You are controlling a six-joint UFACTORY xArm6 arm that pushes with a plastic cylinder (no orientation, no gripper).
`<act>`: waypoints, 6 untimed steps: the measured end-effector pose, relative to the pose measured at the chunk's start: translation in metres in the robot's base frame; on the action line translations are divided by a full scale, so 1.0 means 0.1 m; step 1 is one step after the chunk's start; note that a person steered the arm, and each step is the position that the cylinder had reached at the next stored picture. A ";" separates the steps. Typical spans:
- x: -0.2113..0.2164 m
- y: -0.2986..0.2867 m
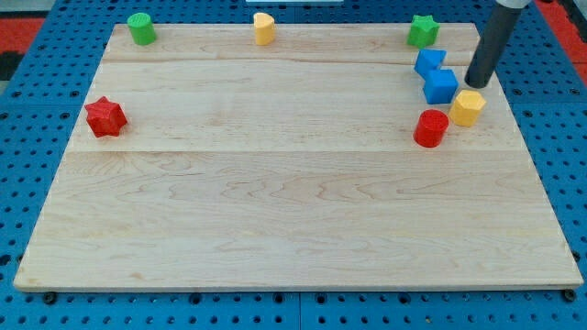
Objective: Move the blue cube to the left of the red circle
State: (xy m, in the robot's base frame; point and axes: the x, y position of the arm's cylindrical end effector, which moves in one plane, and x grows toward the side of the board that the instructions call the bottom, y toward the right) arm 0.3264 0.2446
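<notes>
The blue cube (441, 86) sits at the view's upper right on the wooden board (293, 211). The red circle, a short red cylinder (430, 127), stands just below it and slightly to the left. My tip (476, 84) is right of the blue cube, a small gap away, and just above a yellow hexagon block (468, 107). A second blue block of unclear shape (428, 62) touches the cube's upper left corner.
A green star (423, 31) is at the top right, a yellow block (264, 28) at top centre, a green cylinder (141, 28) at top left, and a red star (105, 116) at the left. Blue pegboard surrounds the board.
</notes>
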 end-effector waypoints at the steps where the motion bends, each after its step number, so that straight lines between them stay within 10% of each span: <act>1: 0.00 -0.19; 6: 0.22 -0.99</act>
